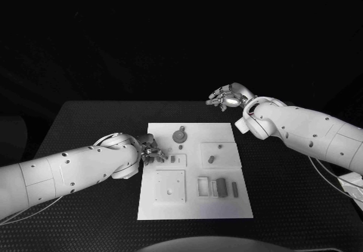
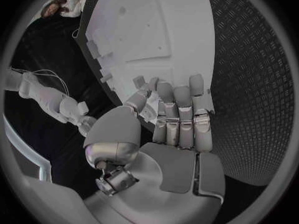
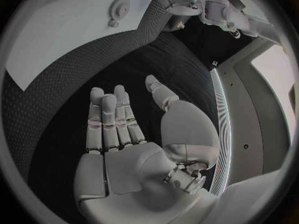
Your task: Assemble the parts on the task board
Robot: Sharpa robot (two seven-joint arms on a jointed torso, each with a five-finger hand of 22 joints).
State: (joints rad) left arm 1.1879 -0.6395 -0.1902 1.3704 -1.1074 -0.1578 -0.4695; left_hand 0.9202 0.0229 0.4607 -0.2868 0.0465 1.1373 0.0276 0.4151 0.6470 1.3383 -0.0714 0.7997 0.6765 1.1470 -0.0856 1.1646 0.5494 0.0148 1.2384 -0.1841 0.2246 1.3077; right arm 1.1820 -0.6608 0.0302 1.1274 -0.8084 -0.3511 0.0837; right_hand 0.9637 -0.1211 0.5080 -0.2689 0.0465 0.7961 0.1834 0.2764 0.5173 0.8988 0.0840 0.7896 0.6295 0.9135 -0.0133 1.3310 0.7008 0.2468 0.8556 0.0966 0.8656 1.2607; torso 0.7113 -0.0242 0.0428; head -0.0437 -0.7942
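The white task board [image 1: 193,207] lies in the middle of the black table. On it are a round grey part with a tab [image 1: 180,136], small grey pieces [image 1: 212,157], a square plate [image 1: 170,186] and upright frames [image 1: 212,187]. My left hand [image 1: 150,150] is at the board's left edge, beside two small pieces [image 1: 177,158]. In the left wrist view its fingers [image 2: 181,117] are bent and close together over the board's rim [image 2: 156,35], the thumb alongside, with nothing plainly held. My right hand [image 1: 226,97] hovers beyond the board's far right corner, fingers [image 3: 109,119] half bent, palm empty.
The right wrist view shows the board [image 3: 62,35] with the round part [image 3: 118,7] on it, and my left arm [image 3: 206,7] beyond. Bare black table mat surrounds the board on all sides. Cables [image 1: 348,186] hang at the table's right edge.
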